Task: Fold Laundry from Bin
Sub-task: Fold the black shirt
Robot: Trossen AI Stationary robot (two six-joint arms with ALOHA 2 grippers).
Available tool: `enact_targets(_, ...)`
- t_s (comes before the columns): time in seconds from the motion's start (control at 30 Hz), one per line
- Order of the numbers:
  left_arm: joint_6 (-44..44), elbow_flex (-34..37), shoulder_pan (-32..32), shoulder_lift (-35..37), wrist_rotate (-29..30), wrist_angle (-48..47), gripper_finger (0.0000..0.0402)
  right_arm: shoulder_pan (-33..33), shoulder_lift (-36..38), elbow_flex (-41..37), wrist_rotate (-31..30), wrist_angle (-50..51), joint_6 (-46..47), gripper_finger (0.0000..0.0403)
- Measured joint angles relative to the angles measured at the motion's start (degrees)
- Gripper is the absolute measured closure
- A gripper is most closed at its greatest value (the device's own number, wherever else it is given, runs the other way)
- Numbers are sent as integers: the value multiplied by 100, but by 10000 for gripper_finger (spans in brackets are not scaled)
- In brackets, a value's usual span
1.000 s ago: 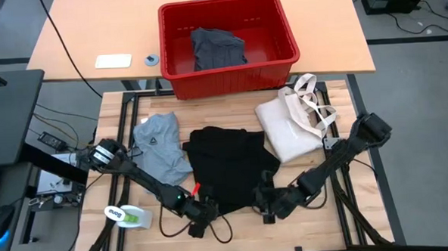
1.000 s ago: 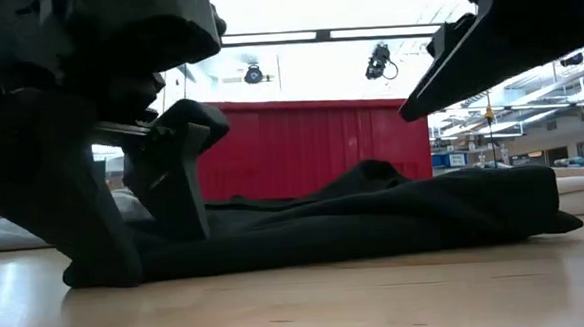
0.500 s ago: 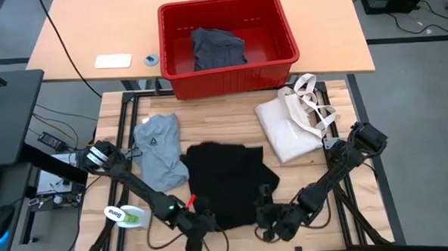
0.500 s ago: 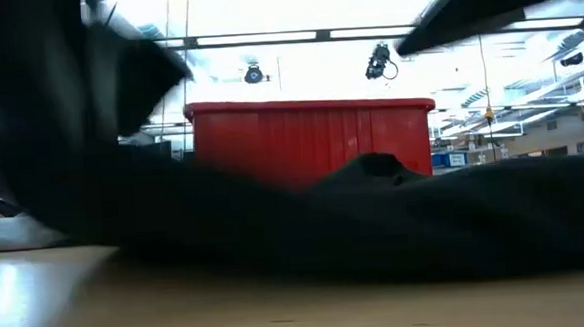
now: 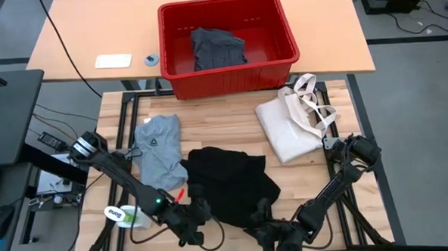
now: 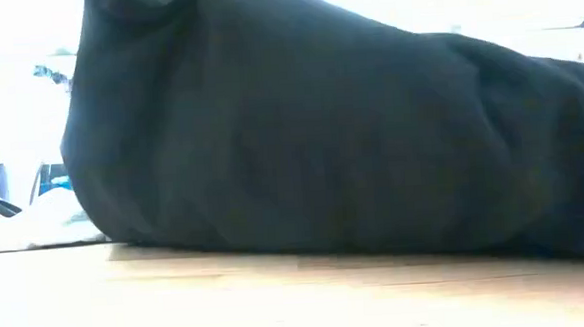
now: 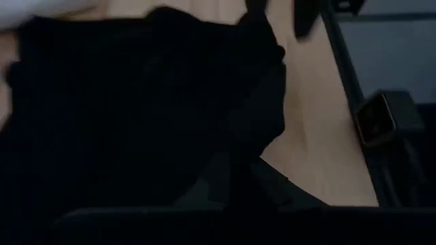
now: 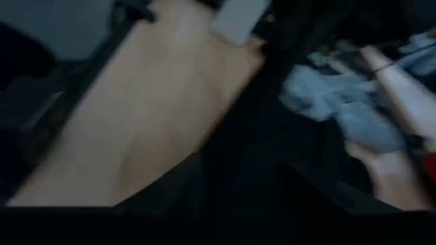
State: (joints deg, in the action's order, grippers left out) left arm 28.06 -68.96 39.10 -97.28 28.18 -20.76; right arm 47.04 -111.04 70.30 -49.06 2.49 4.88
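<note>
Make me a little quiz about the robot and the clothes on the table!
1. True or false: the red bin is empty.
2. Which garment lies between the two grippers at the table's near edge? A) black garment B) grey T-shirt C) cream tote bag
3. Fill in: the grey T-shirt lies on the ___ arm's side of the black garment.

Key: 1. False, a dark grey cloth lies inside. 2. A: the left gripper and right gripper are at its near edge. 3. left
</note>
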Motion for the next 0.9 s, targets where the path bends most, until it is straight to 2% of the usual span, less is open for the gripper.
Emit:
enact_targets(0.1,2,-2,-38,76,154,-127,380,-45,-5,-4,197,50,269,169)
enact_targets(0.3,120,-3,-90,325,386,-156,380,-50,-42,-4,-280,425,533,103)
enact_targets(0.4,133,-3,-31,513,550,-215,380,-27,-42,-4,-513,895,907,89)
enact_targets(0.57,142,-3,43,743,697,-279,381,12,-132,-22,-352,1365,1558,86)
enact_targets(0.67,141,-3,93,807,742,-315,381,27,-233,-31,-455,2151,2216,95)
enact_targets(0.73,142,-3,169,847,768,-342,381,29,-233,-33,-268,2712,2751,113)
enact_targets(0.8,208,-7,284,866,770,-388,381,25,-229,-33,107,2983,3150,148)
enact_targets(0.9,234,-3,445,865,689,-573,377,32,-206,-25,469,3037,3134,230)
